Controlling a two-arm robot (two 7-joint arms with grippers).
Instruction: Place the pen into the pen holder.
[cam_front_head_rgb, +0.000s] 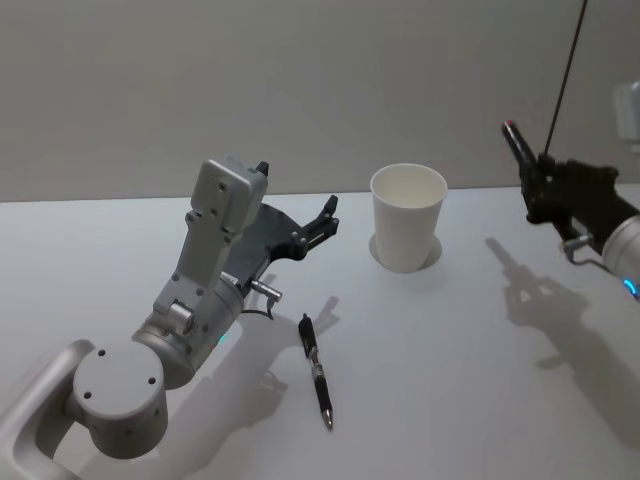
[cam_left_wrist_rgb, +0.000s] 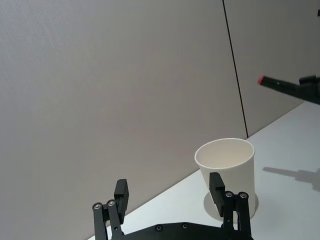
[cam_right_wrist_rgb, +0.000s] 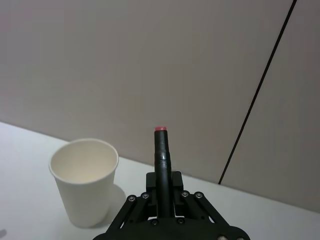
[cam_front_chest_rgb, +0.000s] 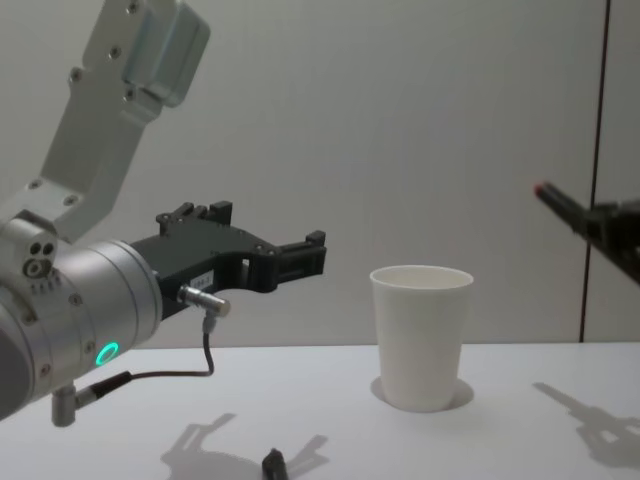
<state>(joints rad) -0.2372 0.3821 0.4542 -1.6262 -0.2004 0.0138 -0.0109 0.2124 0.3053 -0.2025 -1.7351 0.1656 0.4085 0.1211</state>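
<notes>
A plain white table (cam_front_head_rgb: 480, 400) runs back to a bare grey-beige wall (cam_front_head_rgb: 300, 80), which is crossed by one thin dark seam (cam_front_head_rgb: 565, 70) to the right of the pen holder (cam_front_head_rgb: 408, 232). The pen holder stands upright on the table, open and empty. To its right, raised above the table, the right end effector (cam_right_wrist_rgb: 162, 181) pinches a red-tipped pen (cam_right_wrist_rgb: 161, 150). To its left the left end effector (cam_left_wrist_rgb: 169, 184) hovers with fingers spread, holding nothing. A black pen (cam_front_head_rgb: 317, 368) lies flat on the table on the robot's side of the pen holder, slightly to its left.
</notes>
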